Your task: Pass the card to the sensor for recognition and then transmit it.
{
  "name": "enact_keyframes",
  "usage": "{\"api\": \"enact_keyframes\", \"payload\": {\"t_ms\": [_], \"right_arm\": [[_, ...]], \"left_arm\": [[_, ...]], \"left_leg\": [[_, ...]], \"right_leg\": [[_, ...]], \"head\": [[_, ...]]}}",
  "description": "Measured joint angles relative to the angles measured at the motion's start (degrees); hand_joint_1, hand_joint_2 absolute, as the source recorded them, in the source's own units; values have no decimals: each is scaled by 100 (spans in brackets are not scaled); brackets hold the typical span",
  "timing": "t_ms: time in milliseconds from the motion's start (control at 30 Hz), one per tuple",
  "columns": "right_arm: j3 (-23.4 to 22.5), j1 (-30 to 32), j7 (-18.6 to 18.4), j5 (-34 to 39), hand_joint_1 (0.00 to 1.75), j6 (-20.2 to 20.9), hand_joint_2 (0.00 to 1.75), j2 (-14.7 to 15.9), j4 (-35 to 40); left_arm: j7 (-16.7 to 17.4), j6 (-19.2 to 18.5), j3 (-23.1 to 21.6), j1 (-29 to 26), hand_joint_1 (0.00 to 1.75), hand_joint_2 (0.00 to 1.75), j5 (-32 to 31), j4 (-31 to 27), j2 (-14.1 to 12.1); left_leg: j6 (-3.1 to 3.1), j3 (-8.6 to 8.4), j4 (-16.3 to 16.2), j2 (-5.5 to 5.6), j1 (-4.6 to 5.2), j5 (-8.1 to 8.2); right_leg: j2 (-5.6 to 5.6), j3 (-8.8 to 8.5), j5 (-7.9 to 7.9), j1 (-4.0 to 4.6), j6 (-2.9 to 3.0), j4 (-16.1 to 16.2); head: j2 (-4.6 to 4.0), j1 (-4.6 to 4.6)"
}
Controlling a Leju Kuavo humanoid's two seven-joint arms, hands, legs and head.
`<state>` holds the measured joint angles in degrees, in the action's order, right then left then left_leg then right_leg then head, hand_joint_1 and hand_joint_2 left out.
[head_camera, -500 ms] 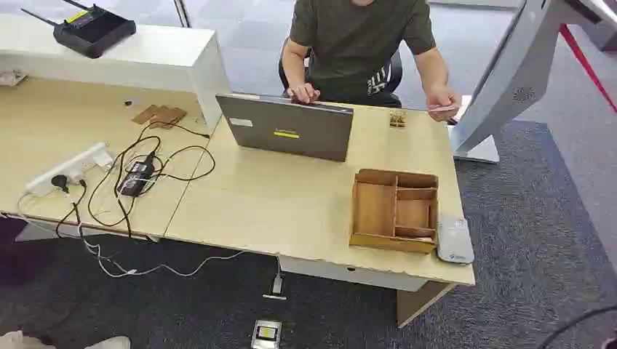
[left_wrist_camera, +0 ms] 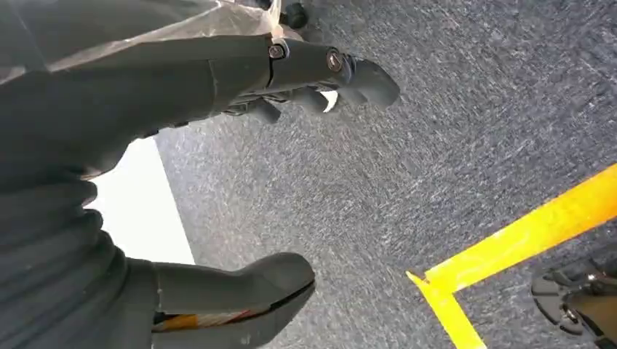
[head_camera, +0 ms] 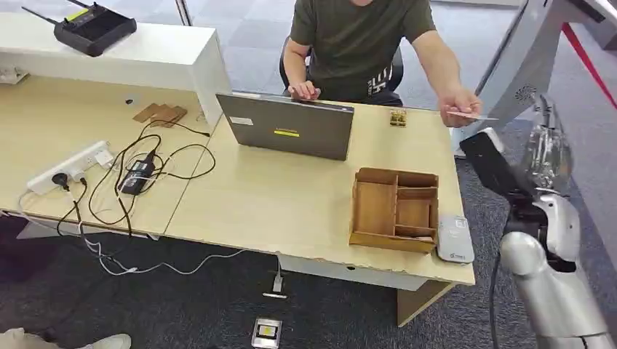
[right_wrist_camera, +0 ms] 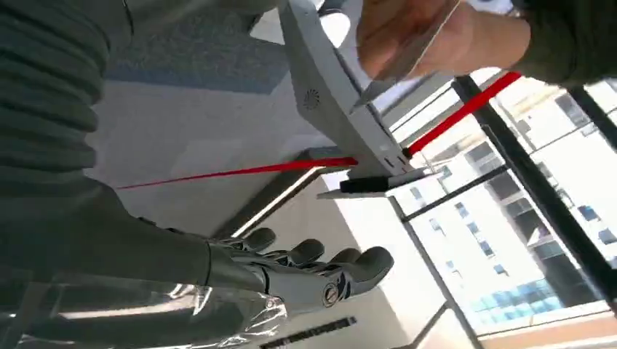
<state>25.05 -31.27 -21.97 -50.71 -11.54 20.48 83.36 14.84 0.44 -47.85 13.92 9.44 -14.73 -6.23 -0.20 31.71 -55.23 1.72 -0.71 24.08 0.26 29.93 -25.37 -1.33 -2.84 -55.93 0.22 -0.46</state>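
Card: the card (head_camera: 473,115) is in the person's hand (head_camera: 457,102), held out past the far right corner of the bench (head_camera: 291,196), up in the air.
Right robot hand: the right robot hand (head_camera: 544,149) is lifted up beside the bench, near the card but not touching it. In the right wrist view its fingers (right_wrist_camera: 313,254) are stretched out a little apart, with nothing in them.
Left robot hand: the left robot hand (left_wrist_camera: 218,182) hangs down over the grey carpet. Its fingers and thumb are apart and it holds nothing.
Sensor: the small grey flat pad (head_camera: 455,238) at the near right edge of the bench, just beside the wooden tray (head_camera: 395,210), looks like the card reader. I am not sure.
How the card will feel: it looks thin, flat and very light. It is likely stiff and smooth, so it could slip.
Where to hold it: pinch the free end that sticks out from the person's fingers, flat sides between thumb and finger. Leave most of the card bare so the sensor can read it.
What could go wrong: a soft pinch may let it slide out.
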Motion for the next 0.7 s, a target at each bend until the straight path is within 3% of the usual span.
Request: {"api": "enact_keyframes", "payload": {"t_ms": [200, 233, 267, 300, 700], "right_arm": [[725, -413, 11, -347, 0, 24, 175, -258, -822], [816, -458, 24, -369, 35, -26, 175, -297, -954], [894, -491, 39, -382, 35, -81, 175, -330, -1071], [959, -516, 52, -386, 175, -129, 175, -350, -1158], [1389, -634, 125, -139, 175, -470, 175, -439, -1632]], "left_arm": [[124, 2, -55, 26, 0, 175, -31, 0, 44], [129, 2, -66, 27, 0, 175, -31, 0, 50], [138, 2, -76, 28, 0, 175, -31, 0, 54], [140, 2, -81, 28, 0, 175, -31, 0, 59], [153, -31, -129, 32, 0, 175, -9, 0, 70]], "left_leg": [[0, 7, -1, -1, 0, 0], [0, 8, -1, 0, 0, 0], [0, 9, -1, 0, 0, 0], [0, 11, -1, 0, 0, 0], [0, 12, -3, -5, 0, 0]], "right_leg": [[0, 12, 0, 0, 0, 0], [0, 13, 0, 0, 0, 0], [0, 14, 0, 0, 0, 0], [0, 16, 0, 0, 0, 0], [1, 24, 0, -1, 0, 1]], "head": [[0, 0], [0, -2], [0, 0], [0, -2], [0, -2]]}}
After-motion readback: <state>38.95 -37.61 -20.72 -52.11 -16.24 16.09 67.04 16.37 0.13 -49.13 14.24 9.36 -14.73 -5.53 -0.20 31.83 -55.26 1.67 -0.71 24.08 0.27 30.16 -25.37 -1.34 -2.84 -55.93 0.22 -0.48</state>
